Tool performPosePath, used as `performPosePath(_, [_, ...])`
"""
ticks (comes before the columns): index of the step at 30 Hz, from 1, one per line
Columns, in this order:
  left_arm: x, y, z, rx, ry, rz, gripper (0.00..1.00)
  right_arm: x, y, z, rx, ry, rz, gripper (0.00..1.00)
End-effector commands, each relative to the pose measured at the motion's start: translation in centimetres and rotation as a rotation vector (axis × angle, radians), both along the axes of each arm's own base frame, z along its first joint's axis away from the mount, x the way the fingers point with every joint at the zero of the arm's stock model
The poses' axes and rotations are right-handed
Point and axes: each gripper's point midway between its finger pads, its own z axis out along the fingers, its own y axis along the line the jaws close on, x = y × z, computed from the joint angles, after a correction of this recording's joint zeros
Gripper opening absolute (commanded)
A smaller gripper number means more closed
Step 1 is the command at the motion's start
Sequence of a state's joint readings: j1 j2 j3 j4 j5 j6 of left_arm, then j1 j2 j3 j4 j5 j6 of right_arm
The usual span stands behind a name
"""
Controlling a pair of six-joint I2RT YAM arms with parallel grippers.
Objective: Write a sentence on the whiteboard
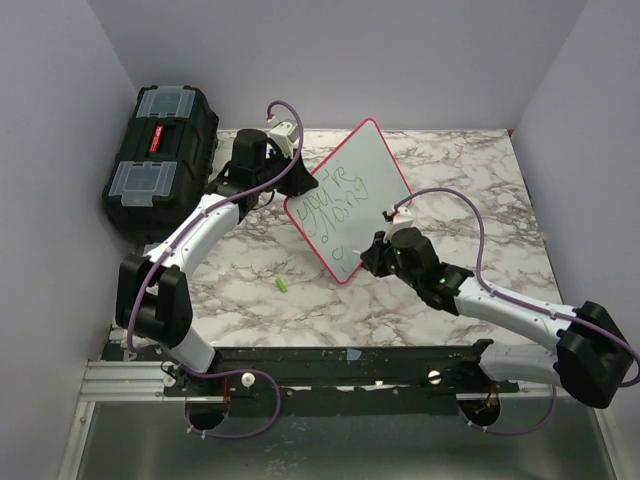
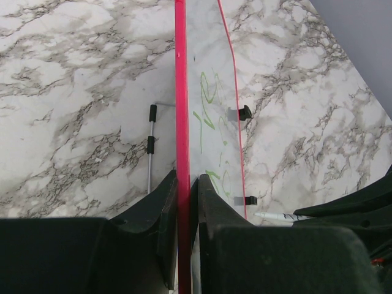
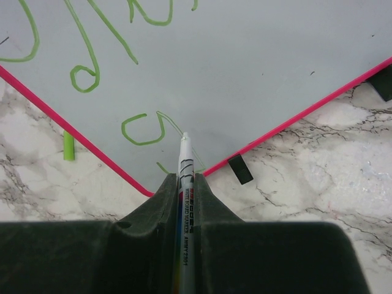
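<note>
**Board clamped left, marker clamped right, third line begun**

Your left gripper (image 2: 184,184) has its jaws pinched together on the red-pink frame of the flat, round-cornered whiteboard (image 1: 365,190). It takes the edge at about nine o'clock of the board in the top view. That grip tips the board up off the grey-veined marble table (image 1: 470,180), so its face turns toward your right arm, and it likely steadies the board against writing pressure.

Your right gripper (image 3: 185,184) is closed tight on the white-barrelled marker (image 3: 185,165). The barrel lies along the slot between the fingers and the nib points to twelve o'clock in the wrist view. Held this way, the tip meets the board near its six o'clock corner, beside a green "G"-like loop. Whether the nib is actually touching, I can't be sure.

By count:
- One whiteboard and one marker.
- One small green cap (image 1: 282,285) lying on the table at about eight o'clock of the board.
- One black plastic toolbox with clear lid compartments (image 1: 160,150), at ten o'clock on the table.
- Two black tabs on the frame.
- The green handwritten lettering (image 1: 340,198) shows two lines, and I judge a third is just started.
</note>
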State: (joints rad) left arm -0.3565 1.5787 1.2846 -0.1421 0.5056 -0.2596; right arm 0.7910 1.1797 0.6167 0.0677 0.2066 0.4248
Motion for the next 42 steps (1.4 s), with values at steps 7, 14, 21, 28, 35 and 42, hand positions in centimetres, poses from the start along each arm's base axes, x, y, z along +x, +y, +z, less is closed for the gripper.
performPosePath(7, [-2.4,0.1,-5.3,0.112,0.118,-0.076,0.00,0.6,1.4,0.7,0.024,-0.026,0.035,0.01])
performPosePath(14, [-2.4,0.1,-5.1,0.111,0.114,-0.073,0.00,0.8,1.5,1.0,0.035,-0.039,0.035,0.01])
performPosePath(21, [-2.5,0.0,-5.2,0.109,0.116,-0.074,0.00,1.2,1.8,2.7,0.083,-0.082,0.021,0.01])
performPosePath(28, [-2.5,0.0,-5.1,0.104,0.116,-0.076,0.00,2.5,1.7,2.8,0.067,-0.098,-0.030,0.01])
performPosePath(35, [-2.7,0.0,-5.1,0.101,0.116,-0.081,0.00,3.0,2.1,1.0,0.046,-0.078,-0.030,0.01])
performPosePath(42, [-2.8,0.0,-5.4,0.102,0.120,-0.084,0.00,2.2,1.6,-0.6,0.032,-0.044,-0.032,0.01])
